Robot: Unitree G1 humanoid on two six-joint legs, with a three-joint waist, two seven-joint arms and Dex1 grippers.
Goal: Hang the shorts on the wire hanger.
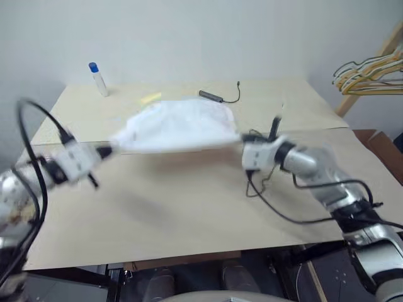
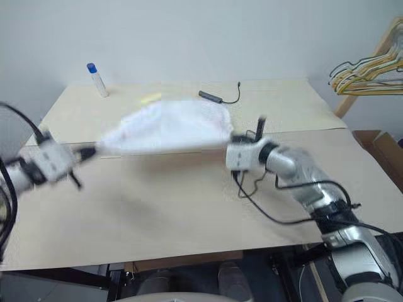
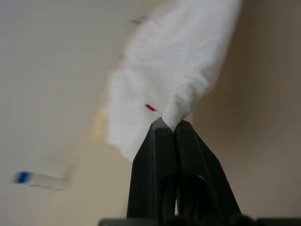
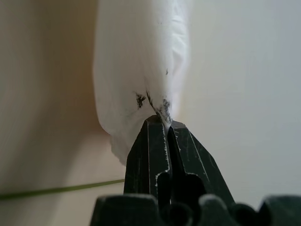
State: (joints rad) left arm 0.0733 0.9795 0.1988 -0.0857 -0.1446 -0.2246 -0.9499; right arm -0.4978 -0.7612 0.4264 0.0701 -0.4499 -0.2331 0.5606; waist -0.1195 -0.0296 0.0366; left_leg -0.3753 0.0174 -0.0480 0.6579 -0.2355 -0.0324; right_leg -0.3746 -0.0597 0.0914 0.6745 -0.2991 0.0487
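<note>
The white shorts [image 1: 179, 126] hang stretched out between my two grippers, lifted a little above the tan table [image 1: 189, 214]. My left gripper [image 1: 112, 150] is shut on one end of the cloth; in the left wrist view its black fingertips [image 3: 162, 129] pinch a white fold. At the other end my right gripper [image 1: 242, 141] is shut on a corner with dark marks [image 4: 162, 106]. A thin olive-green wire [image 4: 61, 189], seemingly part of the wire hanger, crosses the table below the shorts in the right wrist view; the rest of it is hidden.
A small bottle with a blue cap [image 1: 97, 78] stands at the far left of the table. A dark bar-shaped device with a cable [image 1: 214, 96] lies at the far middle. Yellow and dark hangers [image 1: 368, 75] hang bunched on a wooden rack at the right. Black cables [image 1: 271, 201] trail under my right arm.
</note>
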